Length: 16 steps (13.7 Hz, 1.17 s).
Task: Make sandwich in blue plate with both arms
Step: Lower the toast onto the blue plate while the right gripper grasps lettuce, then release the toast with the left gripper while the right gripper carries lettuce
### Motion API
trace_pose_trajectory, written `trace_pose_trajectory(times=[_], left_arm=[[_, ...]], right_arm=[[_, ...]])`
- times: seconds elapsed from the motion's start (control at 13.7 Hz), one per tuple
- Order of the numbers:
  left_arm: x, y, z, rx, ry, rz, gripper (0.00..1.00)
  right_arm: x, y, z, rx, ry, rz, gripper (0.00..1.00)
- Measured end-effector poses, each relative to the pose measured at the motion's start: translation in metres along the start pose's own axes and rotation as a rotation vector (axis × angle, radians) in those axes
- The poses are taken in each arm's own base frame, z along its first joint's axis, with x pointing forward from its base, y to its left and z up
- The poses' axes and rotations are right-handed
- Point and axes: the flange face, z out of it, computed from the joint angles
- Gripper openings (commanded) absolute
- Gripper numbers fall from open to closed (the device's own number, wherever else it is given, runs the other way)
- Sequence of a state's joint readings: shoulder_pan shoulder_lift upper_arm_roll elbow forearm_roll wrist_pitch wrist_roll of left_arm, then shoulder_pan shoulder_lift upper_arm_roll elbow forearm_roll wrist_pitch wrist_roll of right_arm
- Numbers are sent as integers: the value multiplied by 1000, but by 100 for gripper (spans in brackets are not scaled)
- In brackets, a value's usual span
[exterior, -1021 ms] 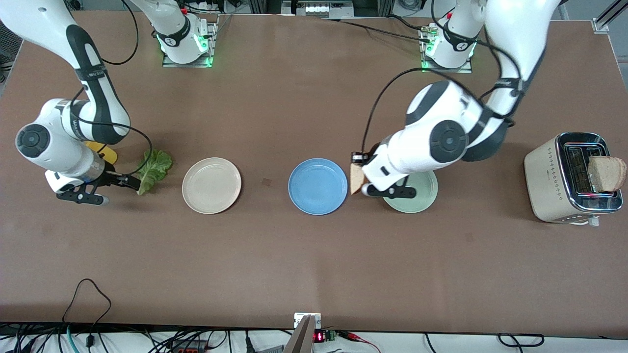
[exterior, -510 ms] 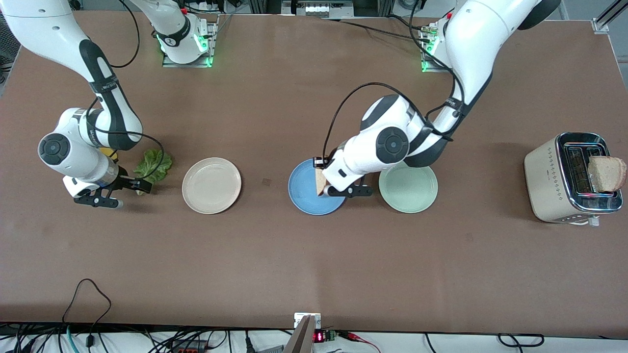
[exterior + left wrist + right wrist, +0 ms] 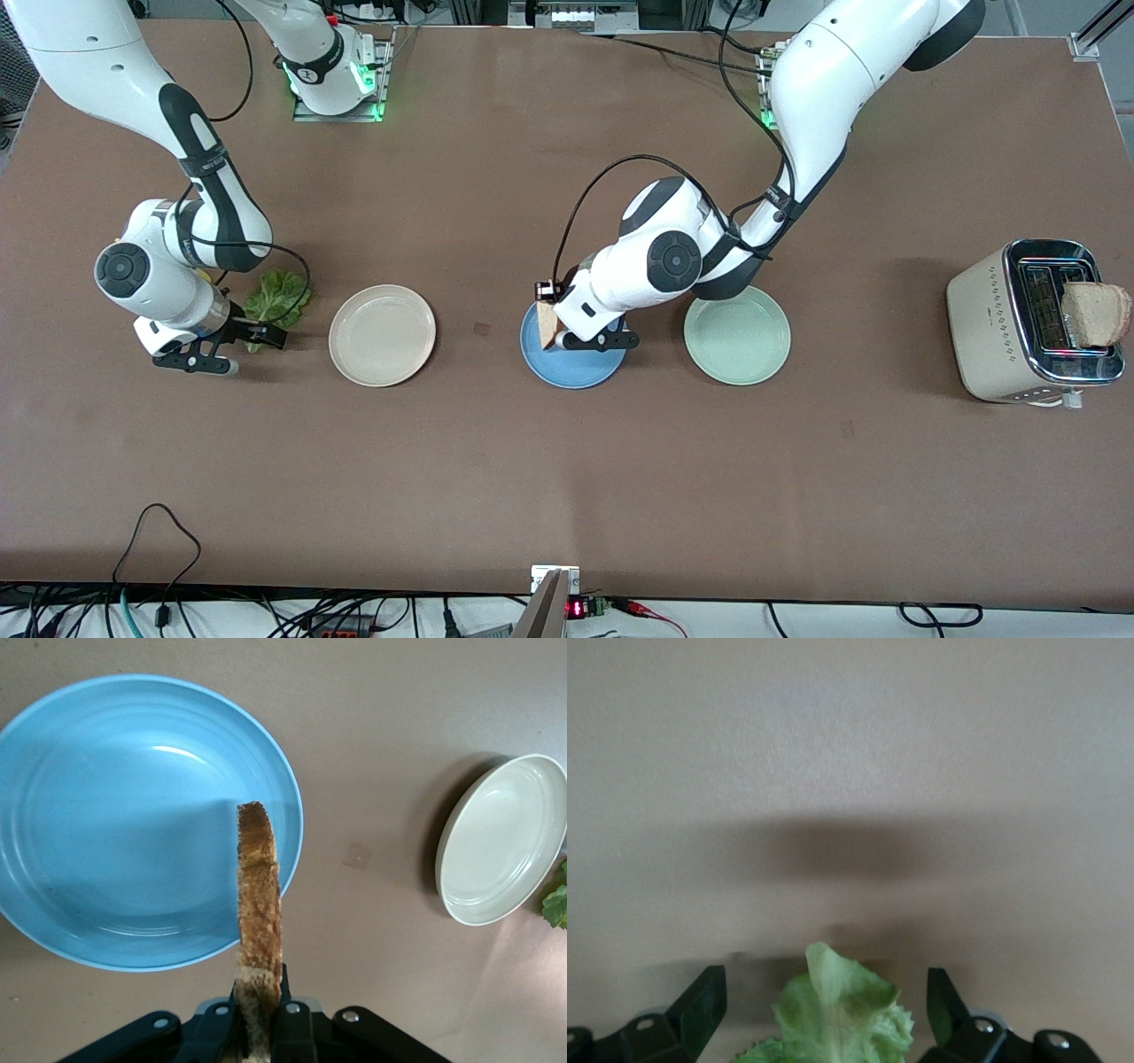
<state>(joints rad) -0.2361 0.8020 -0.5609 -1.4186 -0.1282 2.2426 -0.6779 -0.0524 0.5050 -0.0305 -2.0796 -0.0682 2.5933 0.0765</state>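
left claw [image 3: 259, 1028]: you've got it clamped on a light-brown bread slice [image 3: 259, 912], held on edge over the round blue plate [image 3: 567, 368]
right claw [image 3: 824, 1010]: fingers apart, straddling the crinkled green lettuce leaf [image 3: 282, 297] on the brown worktop [image 3: 567, 478]
blue plate: between cream plate [image 3: 382, 335] and mint-green plate [image 3: 736, 335]
toaster [image 3: 1032, 323]: second slice [image 3: 1096, 313] sticking out

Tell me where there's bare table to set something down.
Bare tabletop nearer the front camera than the plates, and between cream plate and blue plate. Crowded: left gripper holding bread slice over the blue plate.
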Motion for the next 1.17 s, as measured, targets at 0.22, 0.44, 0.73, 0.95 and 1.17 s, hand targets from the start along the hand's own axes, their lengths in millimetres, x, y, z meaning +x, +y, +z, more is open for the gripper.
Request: trace_pose_trajectory(times=[0.22, 0.44, 0.73, 0.95, 1.17], left_arm=[[4, -5, 4, 3, -3, -9, 1], [8, -7, 8, -12, 11, -14, 1], [13, -10, 12, -23, 23, -23, 3], [20, -18, 13, -15, 29, -34, 24], [27, -29, 21, -4, 25, -51, 81]], right_arm=[[-1, 0, 1, 0, 0, -1, 26], [-1, 0, 1, 0, 1, 0, 7], [-1, 0, 1, 0, 0, 0, 0], [-1, 0, 1, 0, 3, -1, 0], [4, 1, -6, 0, 11, -1, 0]])
